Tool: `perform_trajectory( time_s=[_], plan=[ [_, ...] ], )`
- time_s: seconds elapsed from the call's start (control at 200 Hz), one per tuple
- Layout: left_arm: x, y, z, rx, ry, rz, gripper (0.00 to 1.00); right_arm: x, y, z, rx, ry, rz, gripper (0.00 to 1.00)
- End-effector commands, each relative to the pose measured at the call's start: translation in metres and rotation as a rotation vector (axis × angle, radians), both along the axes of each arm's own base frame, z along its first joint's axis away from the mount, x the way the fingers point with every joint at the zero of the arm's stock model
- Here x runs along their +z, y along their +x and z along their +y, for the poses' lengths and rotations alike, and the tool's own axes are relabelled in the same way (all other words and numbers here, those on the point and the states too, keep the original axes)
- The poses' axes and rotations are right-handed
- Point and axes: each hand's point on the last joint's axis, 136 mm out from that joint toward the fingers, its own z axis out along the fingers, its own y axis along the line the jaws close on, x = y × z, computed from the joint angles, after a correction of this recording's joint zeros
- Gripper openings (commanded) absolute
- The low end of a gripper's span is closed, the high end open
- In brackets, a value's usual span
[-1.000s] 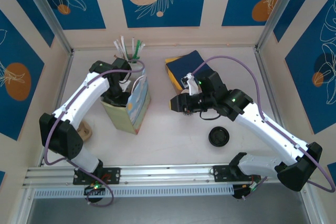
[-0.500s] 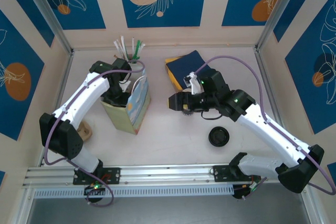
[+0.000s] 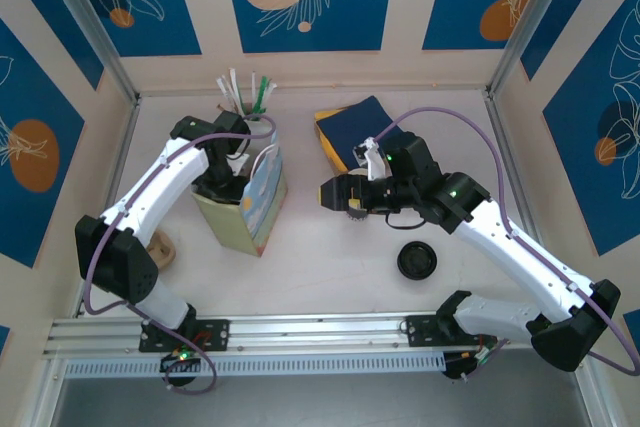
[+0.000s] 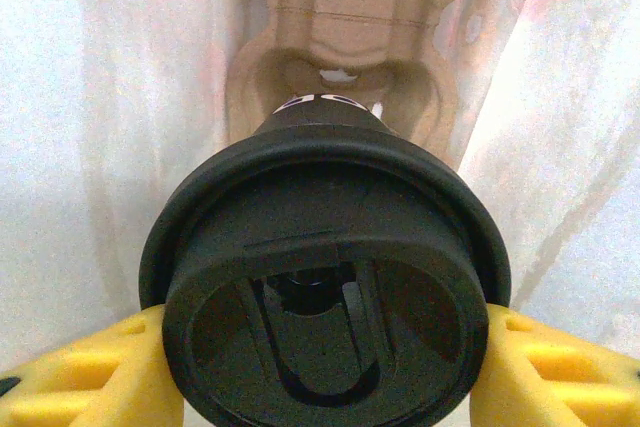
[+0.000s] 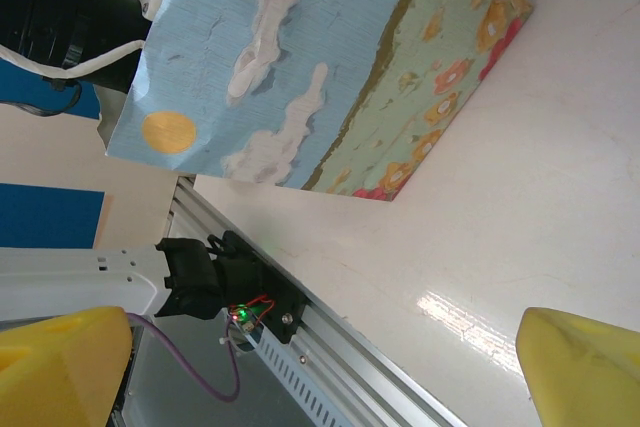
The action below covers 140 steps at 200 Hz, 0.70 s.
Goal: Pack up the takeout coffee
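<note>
Left gripper (image 4: 320,372) grasping the takeout coffee (image 4: 325,247) inside the paper bag (image 4: 130,97); right gripper (image 5: 322,362) spread wide, holding nothing.
The left gripper's 2 yellow fingers (image 4: 75,377) press the coffee's black lid from both sides, between the bag's pale walls, on the left of the table (image 3: 330,267). The right gripper hangs right of the bag, apart from it; 1 loose black lid (image 3: 417,261) lies nearer.

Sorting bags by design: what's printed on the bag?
The bag: blue sky, white clouds, orange sun, flowers on green; clearest in the right wrist view.
</note>
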Motion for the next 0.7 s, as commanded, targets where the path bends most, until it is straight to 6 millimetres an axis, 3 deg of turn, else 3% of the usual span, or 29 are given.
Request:
perform_trajectory(
  time_s=[0.0,0.695],
  plan=[
    [0.0009,-0.0059,0.0002,0.005,-0.001,0.018,0.52,-0.0006,-0.0037,-0.0048,-0.002,-0.003,0.006,0.99],
    [0.0042,0.0039,-0.0046,-0.008,-0.017,-0.016,0.52,-0.0050,-0.0037,-0.0040,-0.005,-0.006,0.018,0.99]
  ],
)
